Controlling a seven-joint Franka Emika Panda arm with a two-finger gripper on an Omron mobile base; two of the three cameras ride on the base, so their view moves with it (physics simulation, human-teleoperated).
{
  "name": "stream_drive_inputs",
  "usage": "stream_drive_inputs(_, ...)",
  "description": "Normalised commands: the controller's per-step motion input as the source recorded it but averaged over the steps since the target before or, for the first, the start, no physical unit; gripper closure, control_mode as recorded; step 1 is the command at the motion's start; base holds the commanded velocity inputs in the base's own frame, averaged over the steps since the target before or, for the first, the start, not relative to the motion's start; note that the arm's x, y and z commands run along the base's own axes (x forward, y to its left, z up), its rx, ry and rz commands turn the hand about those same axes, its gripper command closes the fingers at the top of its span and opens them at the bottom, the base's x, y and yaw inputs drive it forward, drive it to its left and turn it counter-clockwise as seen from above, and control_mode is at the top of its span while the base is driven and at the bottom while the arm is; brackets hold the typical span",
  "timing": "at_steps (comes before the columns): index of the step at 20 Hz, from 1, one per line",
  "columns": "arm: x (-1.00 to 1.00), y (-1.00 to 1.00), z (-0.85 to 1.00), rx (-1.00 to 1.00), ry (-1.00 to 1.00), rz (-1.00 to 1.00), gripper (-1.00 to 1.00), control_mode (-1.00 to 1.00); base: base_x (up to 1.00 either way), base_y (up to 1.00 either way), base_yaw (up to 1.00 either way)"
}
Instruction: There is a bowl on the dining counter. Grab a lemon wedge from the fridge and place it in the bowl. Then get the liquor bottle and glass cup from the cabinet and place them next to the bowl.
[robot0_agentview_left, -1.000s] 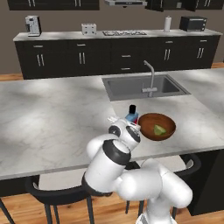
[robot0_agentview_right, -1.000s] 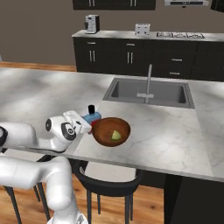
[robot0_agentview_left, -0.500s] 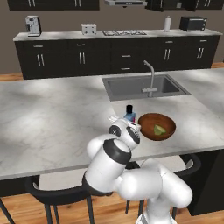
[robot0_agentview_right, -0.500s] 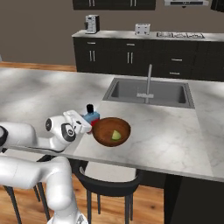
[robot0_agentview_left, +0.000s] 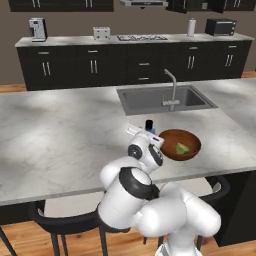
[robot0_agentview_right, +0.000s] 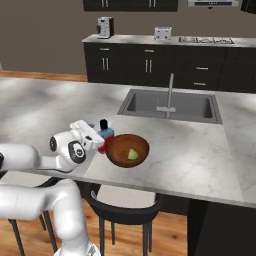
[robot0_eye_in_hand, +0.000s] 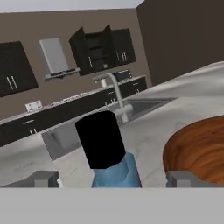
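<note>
The liquor bottle stands upright on the dining counter just beside the wooden bowl, low in the middle of the right base view. The lemon wedge lies inside the bowl, right of centre in the left base view. In the hand view the gripper has its jaws spread wide, one grey fingertip at lower left and the other at lower right, the black cap and blue shoulders rising between them with clear gaps on both sides; the claw looks released, grasping nothing.

The bottle likely handles as a rigid, smooth, fairly heavy piece of glass, breakable if tipped, and its short squarish body suits a grip across the flat sides below the shoulders rather than at the narrow cap. The bowl looks stiff and light; the wedge soft and slippery.

No label or writing can be read on the bottle or elsewhere.

The glass cup is not yet beside the bowl; the open cabinet shows at upper centre of the hand view.
</note>
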Motion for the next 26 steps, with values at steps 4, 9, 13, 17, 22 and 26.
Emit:
stream_drive_inputs(4,-0.52,0.0,0.99,0.02,-0.25,0.0,-1.0,-1.0,0.0,0.0,0.0)
stream_drive_inputs(9,-0.74,0.0,1.0,0.03,-0.31,0.0,-1.0,-1.0,0.0,0.0,0.0)
stream_drive_inputs(13,-0.72,0.0,1.0,0.05,-0.16,0.0,-1.0,-1.0,0.0,0.0,0.0)
stream_drive_inputs(17,-0.58,0.0,1.0,0.05,-0.09,0.0,-1.0,-1.0,0.0,0.0,0.0)
stream_drive_inputs(22,-0.47,0.0,1.0,0.02,-0.01,0.0,-1.0,-1.0,0.0,0.0,0.0)
stream_drive_inputs(26,-0.43,0.0,1.0,0.0,0.04,0.0,-1.0,-1.0,0.0,0.0,0.0)
